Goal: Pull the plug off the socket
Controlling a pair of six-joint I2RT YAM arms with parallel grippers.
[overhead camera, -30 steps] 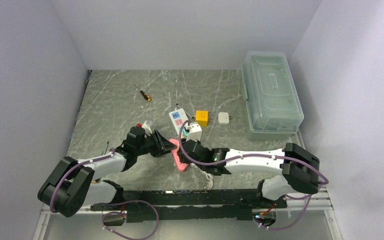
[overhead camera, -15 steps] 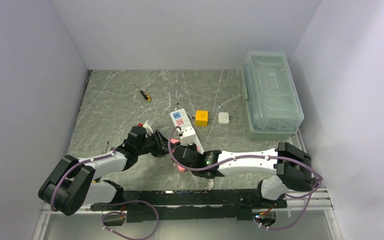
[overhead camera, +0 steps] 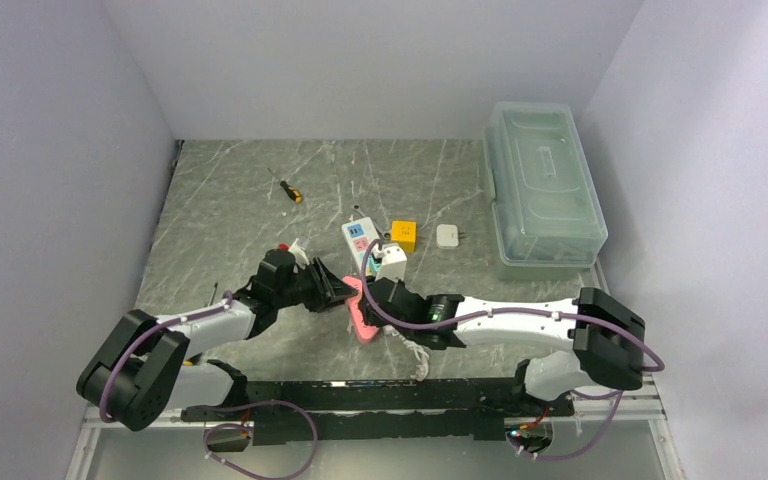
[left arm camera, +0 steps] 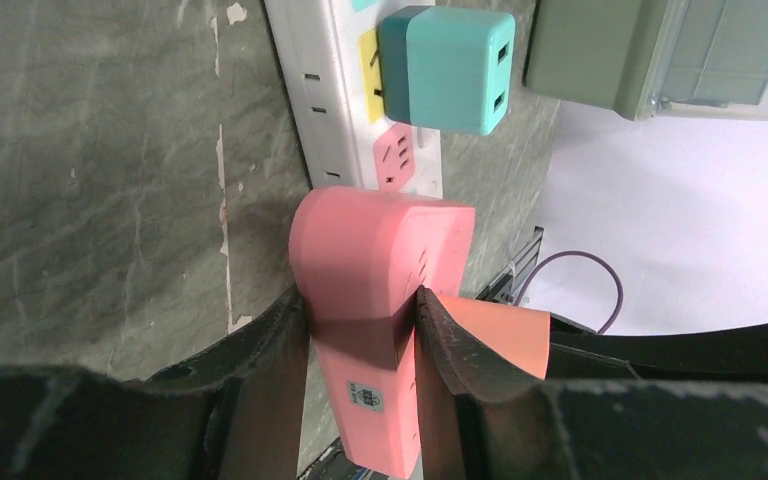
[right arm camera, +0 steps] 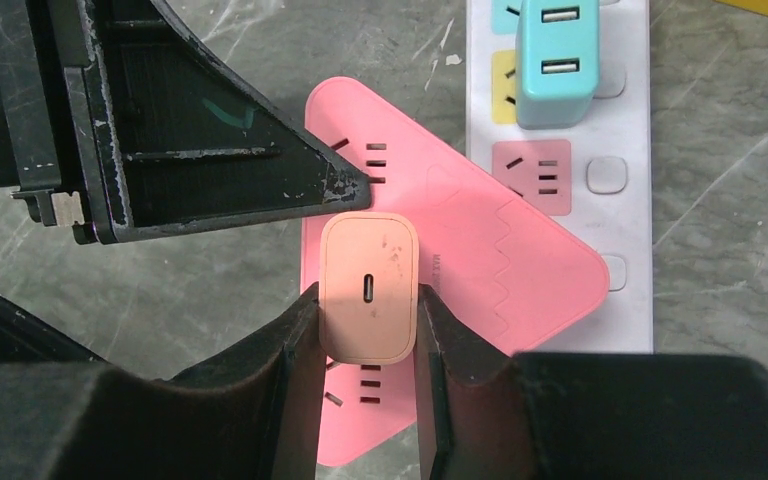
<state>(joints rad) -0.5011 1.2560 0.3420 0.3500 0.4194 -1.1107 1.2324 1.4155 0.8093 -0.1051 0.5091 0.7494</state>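
A long white power strip (overhead camera: 358,236) with pink, yellow and teal outlet faces lies mid-table; it also shows in the left wrist view (left arm camera: 330,100) and the right wrist view (right arm camera: 625,210). A pink triangular adapter (right arm camera: 480,250) lies over its near end. My left gripper (left arm camera: 360,305) is shut on this pink adapter (left arm camera: 380,250). My right gripper (right arm camera: 368,300) is shut on a peach plug (right arm camera: 369,285) standing on the adapter's face; its prongs are hidden. In the top view both grippers (overhead camera: 338,292) (overhead camera: 372,295) meet at the adapter (overhead camera: 360,312).
A teal charger (right arm camera: 558,60) sits in the strip's yellow outlet. A yellow box (overhead camera: 403,236), a small white adapter (overhead camera: 448,236) and a screwdriver (overhead camera: 287,188) lie behind. A clear lidded bin (overhead camera: 542,185) stands at the right. The white cord (overhead camera: 415,350) coils near the front.
My right gripper slid left over the pink adapter half a second ago and has come back to the right, still on the plug. My left arm has hardly moved.
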